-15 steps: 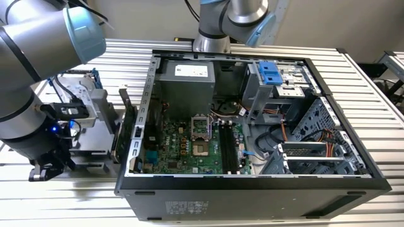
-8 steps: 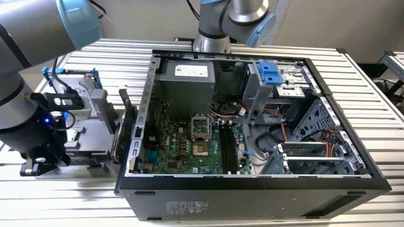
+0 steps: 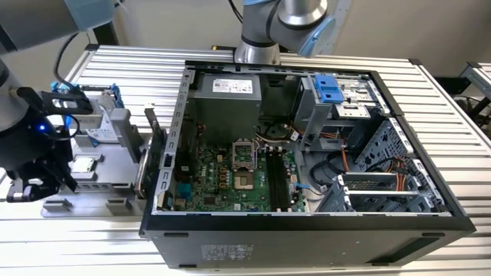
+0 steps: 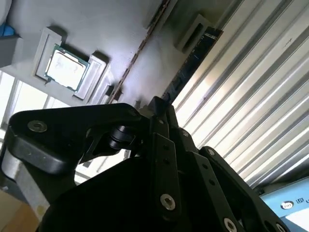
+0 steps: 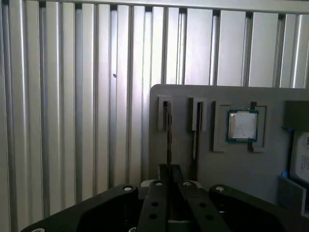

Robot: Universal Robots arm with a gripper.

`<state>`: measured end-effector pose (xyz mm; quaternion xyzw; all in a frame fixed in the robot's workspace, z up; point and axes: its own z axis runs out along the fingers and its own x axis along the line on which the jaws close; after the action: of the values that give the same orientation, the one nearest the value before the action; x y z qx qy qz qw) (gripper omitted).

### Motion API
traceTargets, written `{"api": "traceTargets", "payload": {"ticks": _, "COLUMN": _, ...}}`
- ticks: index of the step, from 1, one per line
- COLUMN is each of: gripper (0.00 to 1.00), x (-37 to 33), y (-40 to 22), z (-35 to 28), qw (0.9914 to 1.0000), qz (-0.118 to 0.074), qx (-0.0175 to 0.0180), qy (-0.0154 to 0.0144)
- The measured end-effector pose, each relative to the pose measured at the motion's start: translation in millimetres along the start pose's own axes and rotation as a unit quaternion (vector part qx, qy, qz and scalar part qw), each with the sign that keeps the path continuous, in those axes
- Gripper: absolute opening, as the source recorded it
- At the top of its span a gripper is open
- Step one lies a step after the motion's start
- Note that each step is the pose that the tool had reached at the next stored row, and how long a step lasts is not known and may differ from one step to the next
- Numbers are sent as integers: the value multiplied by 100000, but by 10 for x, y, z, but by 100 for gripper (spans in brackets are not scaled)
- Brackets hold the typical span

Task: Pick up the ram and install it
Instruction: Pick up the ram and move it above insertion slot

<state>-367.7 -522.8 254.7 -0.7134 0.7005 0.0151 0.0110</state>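
desk (image 3: 445, 86): slatted metal, carrying the case and the tray.
computer case (image 3: 307, 230): lying open, motherboard exposed.
tray (image 5: 227, 169): grey, beside the case at the exterior view's left.
gripper (image 5: 170, 167): over the tray; fingers (image 5: 163, 170) pressed close, pinching the ram's edge.
ram (image 5: 168, 135): held on edge above the tray's slot nearest the tray's edge, outside the case.

Ram (image 5: 169, 135) end (behind fingers (image 5: 163, 175))

A robotics lab bench: a ribbed aluminium-profile table (image 3: 138, 63) carries an opened desktop computer case (image 3: 307, 244), a robot arm's base (image 3: 257, 53) at its twelve o'clock, and at nine o'clock a grey fixture plate (image 5: 241, 169) holding a processor (image 5: 242, 125) and a ram stick (image 5: 168, 128).
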Motion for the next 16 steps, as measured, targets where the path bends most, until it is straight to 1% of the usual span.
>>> {"api": "traceTargets", "payload": {"ticks": 2, "gripper": 0, "x": -6, "y": 0, "z": -88, "qw": 100000, "qz": -3, "qx": -1, "qy": 5}}
{"api": "traceTargets", "payload": {"ticks": 4, "gripper": 0, "x": -14, "y": 1, "z": -150, "qw": 100000, "qz": 4, "qx": 1, "qy": -21}}
{"api": "traceTargets", "payload": {"ticks": 5, "gripper": 0, "x": -20, "y": 1, "z": -169, "qw": 100000, "qz": 0, "qx": 13, "qy": -101}}
{"api": "traceTargets", "payload": {"ticks": 6, "gripper": 0, "x": -23, "y": 0, "z": -207, "qw": 100000, "qz": 0, "qx": 17, "qy": -117}}
{"api": "traceTargets", "payload": {"ticks": 16, "gripper": 0, "x": -40, "y": 4, "z": -662, "qw": 100000, "qz": 9, "qx": 0, "qy": -105}}
